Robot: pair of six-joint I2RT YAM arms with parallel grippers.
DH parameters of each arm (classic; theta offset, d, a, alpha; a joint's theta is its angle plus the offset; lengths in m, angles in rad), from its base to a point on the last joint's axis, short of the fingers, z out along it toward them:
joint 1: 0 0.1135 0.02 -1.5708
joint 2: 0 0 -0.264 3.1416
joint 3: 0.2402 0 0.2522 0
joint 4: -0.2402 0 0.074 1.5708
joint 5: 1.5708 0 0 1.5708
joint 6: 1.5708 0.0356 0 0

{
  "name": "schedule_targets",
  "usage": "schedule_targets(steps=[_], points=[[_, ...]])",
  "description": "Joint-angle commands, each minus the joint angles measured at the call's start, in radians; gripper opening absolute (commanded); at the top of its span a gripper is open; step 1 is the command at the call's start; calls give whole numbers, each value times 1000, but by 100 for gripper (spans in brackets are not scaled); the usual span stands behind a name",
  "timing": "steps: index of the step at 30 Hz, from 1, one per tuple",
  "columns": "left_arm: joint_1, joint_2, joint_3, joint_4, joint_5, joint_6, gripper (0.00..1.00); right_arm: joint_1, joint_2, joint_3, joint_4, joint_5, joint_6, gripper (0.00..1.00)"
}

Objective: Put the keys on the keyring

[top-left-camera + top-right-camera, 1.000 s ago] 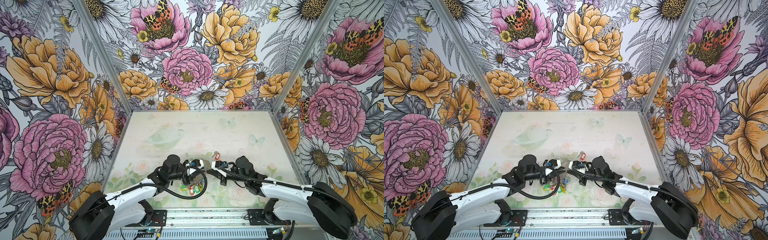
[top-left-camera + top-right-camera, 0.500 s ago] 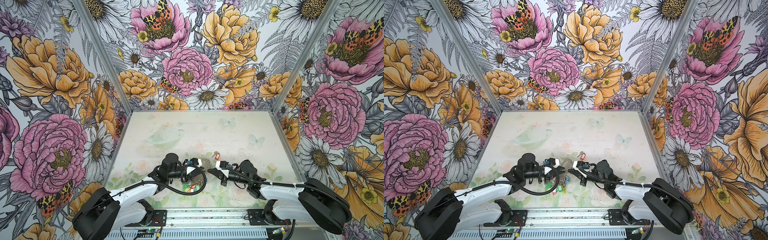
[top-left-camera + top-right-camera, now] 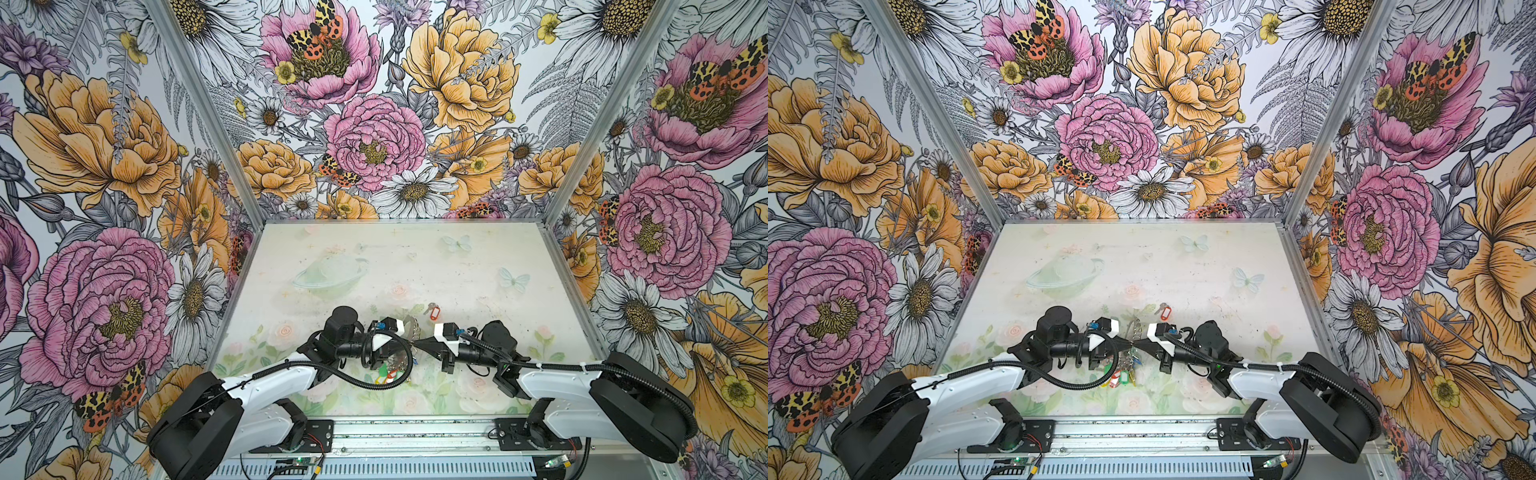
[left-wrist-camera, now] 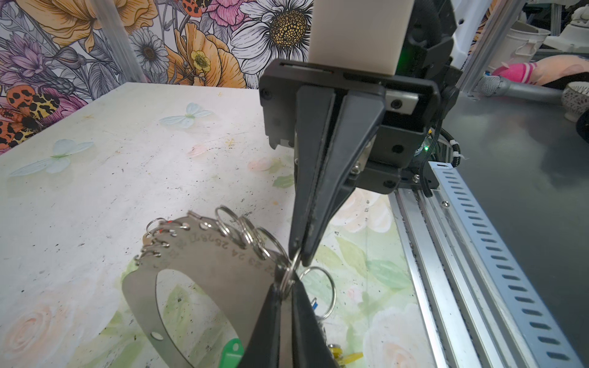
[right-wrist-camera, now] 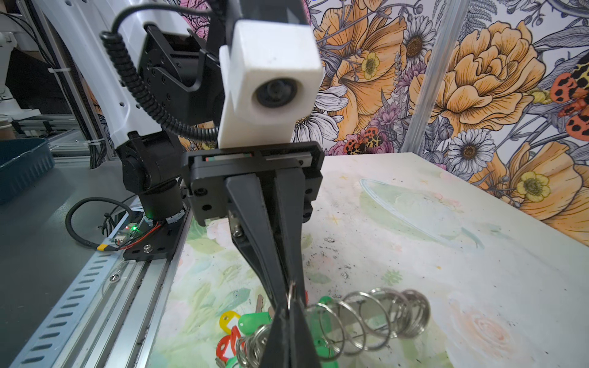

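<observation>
**Two grippers close on one split ring while the key waits on the surface**

Over the past second the left gripper (image 4: 286,288) has narrowed its jaws onto a thin silver split ring (image 4: 292,265) at the edge of the keyring (image 4: 204,264). The right gripper (image 4: 299,255), shut throughout, pinches the same wire loop from the opposite side. The pair look set to prise the coil open, and threading has not begun. The keys (image 3: 434,311), a small dark metal key on a glossy red oblong tag with a white window, have not moved. They lie on the pale, speckled surface (image 3: 415,257) just beyond the grippers, apart from the keyring. The keyring is a flat matt grey plate with an oval hole and stamped numbers, fringed with springy wire rings. Smooth green, yellow and red plastic tags (image 5: 251,322) bunch at one side.
</observation>
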Motion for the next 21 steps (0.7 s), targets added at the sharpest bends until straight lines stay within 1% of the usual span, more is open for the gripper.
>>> schedule_targets(steps=[1, 7, 13, 19, 21], points=[[2, -16, -7, 23, 25, -4, 10, -4, 16, 0, 91, -27, 16, 0], [3, -12, -3, 23, 27, -10, 5, -3, 39, 1, 110, -21, 19, 0], [5, -18, 1, 23, 12, -18, 0, -4, 36, 11, 64, -12, 4, 0], [6, -19, 7, 24, -42, -32, 0, -3, 12, 22, -4, 11, -14, 0], [7, -22, 8, 19, -63, -32, 0, -3, -19, 25, -57, 26, -30, 6]])
